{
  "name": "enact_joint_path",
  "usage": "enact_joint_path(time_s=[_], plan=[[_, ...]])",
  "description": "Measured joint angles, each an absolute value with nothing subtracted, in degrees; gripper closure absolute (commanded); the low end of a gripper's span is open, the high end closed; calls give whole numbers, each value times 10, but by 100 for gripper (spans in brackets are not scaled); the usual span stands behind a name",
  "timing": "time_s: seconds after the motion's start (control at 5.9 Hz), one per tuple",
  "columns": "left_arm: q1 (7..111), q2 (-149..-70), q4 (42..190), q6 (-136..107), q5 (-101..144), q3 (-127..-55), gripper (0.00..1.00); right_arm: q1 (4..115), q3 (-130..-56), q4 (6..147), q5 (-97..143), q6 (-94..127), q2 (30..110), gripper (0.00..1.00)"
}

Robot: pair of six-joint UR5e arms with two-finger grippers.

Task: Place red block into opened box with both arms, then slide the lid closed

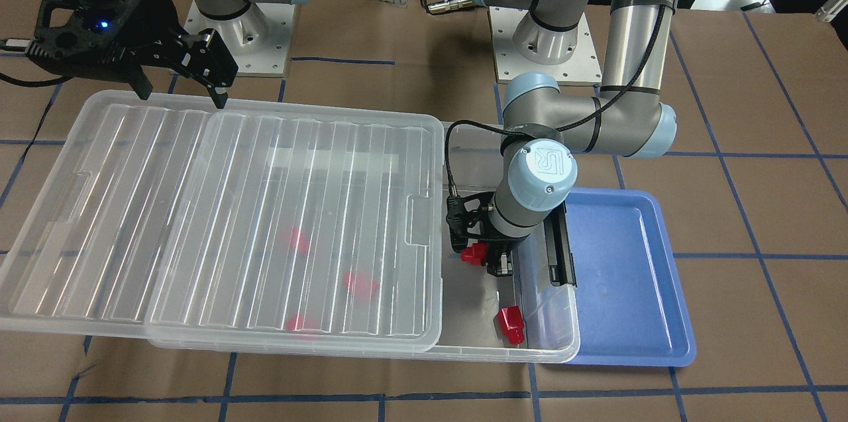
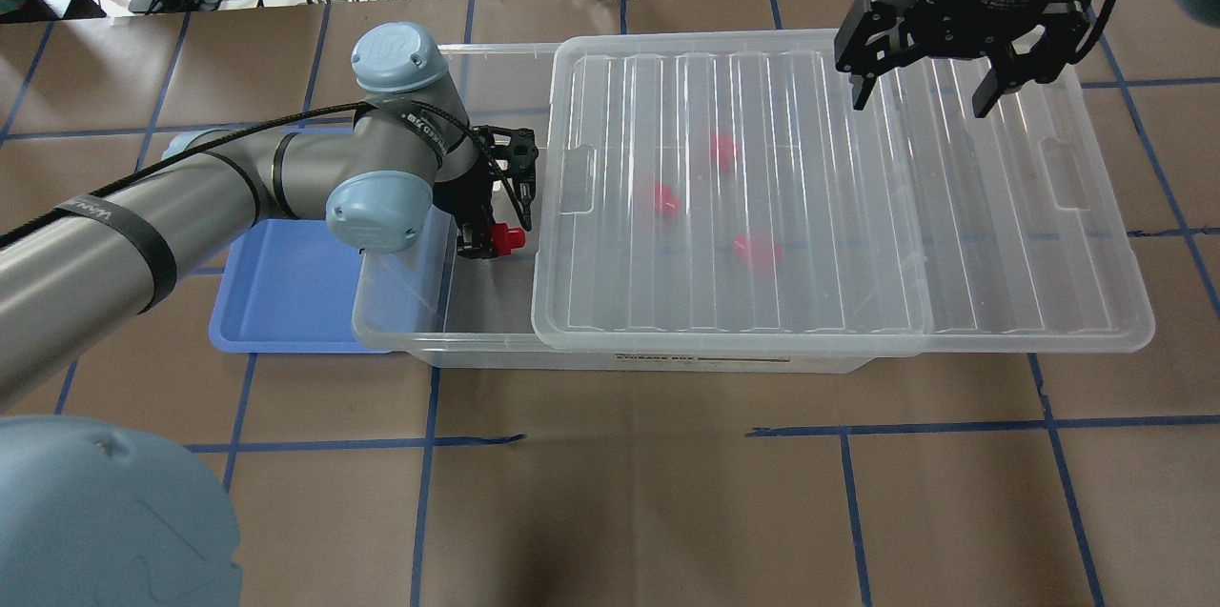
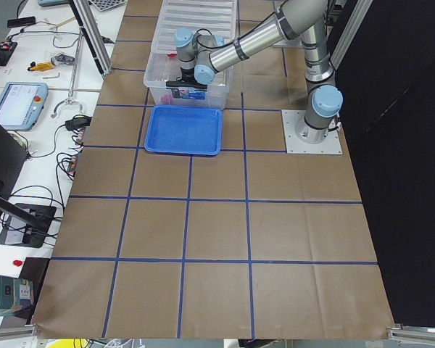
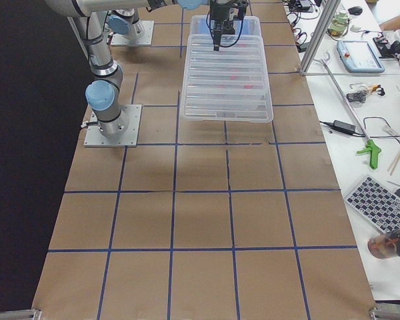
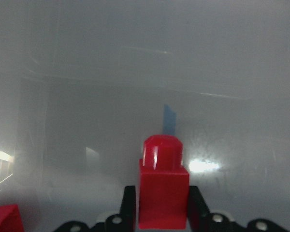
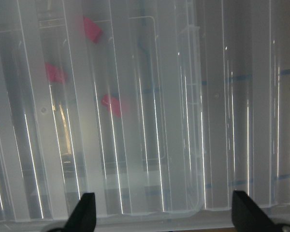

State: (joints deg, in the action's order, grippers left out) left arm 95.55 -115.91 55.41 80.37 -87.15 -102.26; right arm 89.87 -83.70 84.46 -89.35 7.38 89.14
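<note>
My left gripper (image 1: 482, 255) is down inside the uncovered end of the clear box (image 1: 562, 332), opening around a red block (image 1: 472, 254). The left wrist view shows that red block (image 5: 163, 193) on its side between the fingers, knob sideways, over the box floor. Another red block (image 1: 511, 324) lies on the bare floor near the box corner. Three more red blocks (image 2: 753, 251) show blurred under the ribbed lid (image 2: 810, 207), which covers most of the box and overhangs its far end. My right gripper (image 2: 920, 102) hangs open above the lid's far edge, touching nothing.
A blue tray (image 1: 629, 276) sits against the box's open end, partly under it. The box's black clip bar (image 1: 562, 246) stands beside my left wrist. Brown paper with blue tape lines covers the table (image 2: 667, 493). Cables and tools lie on side benches (image 4: 360, 127).
</note>
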Motion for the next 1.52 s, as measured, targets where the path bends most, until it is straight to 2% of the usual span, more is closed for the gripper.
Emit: enact_joint_path(time_s=[0.51, 0.85, 1.19, 1.52], plan=[[955, -1120, 618, 797, -873, -991, 10, 899, -839, 846, -893, 74, 888, 0], [955, -1063, 759, 786, -874, -931, 10, 876, -842, 850, -900, 48, 887, 0], [954, -1018, 895, 728, -879, -855, 3, 798, -845, 854, -903, -51, 886, 0], [954, -986, 923, 546, -896, -848, 3, 711, -859, 865, -901, -147, 879, 0]])
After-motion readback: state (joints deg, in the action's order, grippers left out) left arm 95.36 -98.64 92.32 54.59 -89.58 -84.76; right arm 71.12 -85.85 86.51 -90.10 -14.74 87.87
